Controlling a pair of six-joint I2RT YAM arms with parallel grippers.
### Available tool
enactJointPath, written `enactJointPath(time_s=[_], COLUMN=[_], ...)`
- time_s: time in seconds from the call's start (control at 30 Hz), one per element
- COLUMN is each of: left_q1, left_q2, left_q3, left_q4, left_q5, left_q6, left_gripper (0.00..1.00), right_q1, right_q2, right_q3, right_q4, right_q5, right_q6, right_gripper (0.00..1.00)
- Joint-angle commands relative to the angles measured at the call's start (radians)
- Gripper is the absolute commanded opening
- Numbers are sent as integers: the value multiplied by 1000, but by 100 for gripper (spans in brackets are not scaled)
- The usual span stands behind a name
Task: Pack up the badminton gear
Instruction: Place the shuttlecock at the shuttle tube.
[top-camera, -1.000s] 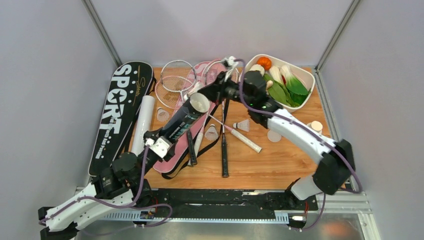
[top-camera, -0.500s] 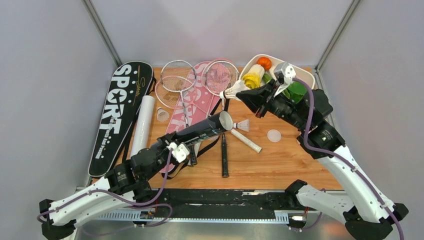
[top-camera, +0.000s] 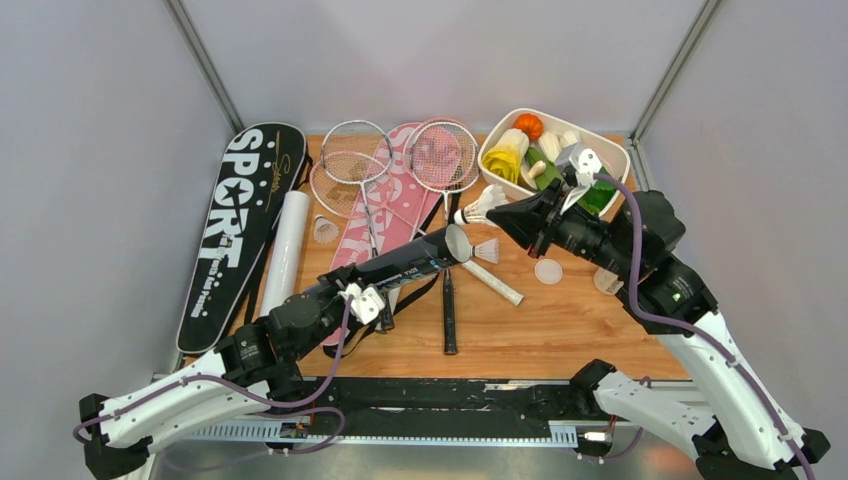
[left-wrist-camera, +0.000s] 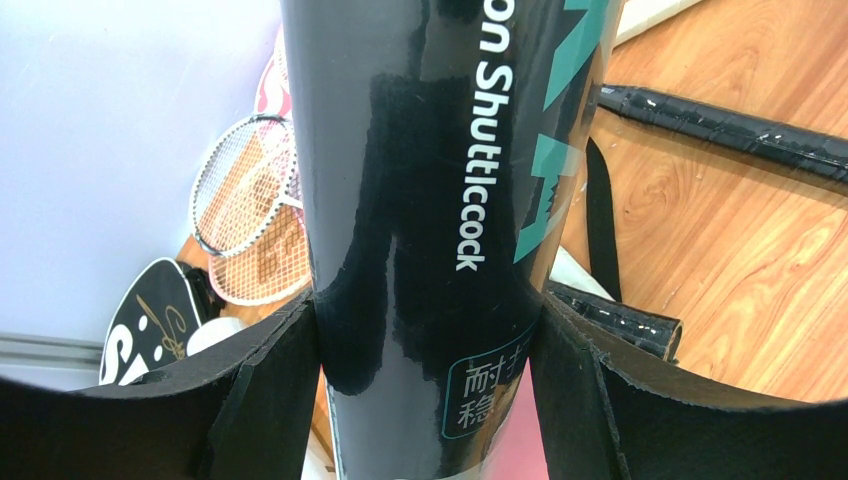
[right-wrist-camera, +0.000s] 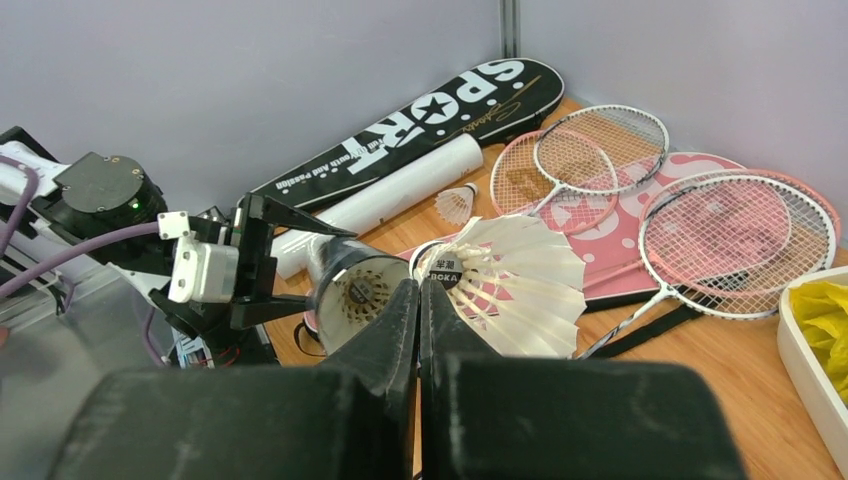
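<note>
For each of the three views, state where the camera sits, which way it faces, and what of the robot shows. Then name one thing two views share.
Top external: above and behind, looking down at the table; both arms show.
Left wrist: along the left claw, clamped on the black tube.
Right wrist: along the right claw, pinching a shuttlecock.
Shared: that tube's open mouth.

"SPORT" in white — on the black racket cover (top-camera: 236, 214); "Shuttlecock" runs along the black tube (left-wrist-camera: 450, 180).
</note>
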Motion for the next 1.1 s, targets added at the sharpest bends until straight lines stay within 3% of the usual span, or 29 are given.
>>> enactJointPath(time_s=[0.0, 0.3, 0.67, 1.07], left_q1=[0, 1, 1, 0], left_q2=[1, 39, 44, -6], left_q3=[57, 85, 91, 67], left_q4=[59, 59, 81, 115], left_q5=[-3, 6, 60, 67], left_q6=[10, -9, -9, 10], left_gripper=[0, 0, 0, 0], right_q1=[3, 3, 68, 127], right_q2=[-38, -24, 58, 113], right_q3=[49, 0, -135, -190], right_q4=[-37, -50, 159, 259], right_q5=[-44, -120, -204, -208], right_q6=[1, 41, 139, 189], right_gripper=[0, 0, 0, 3])
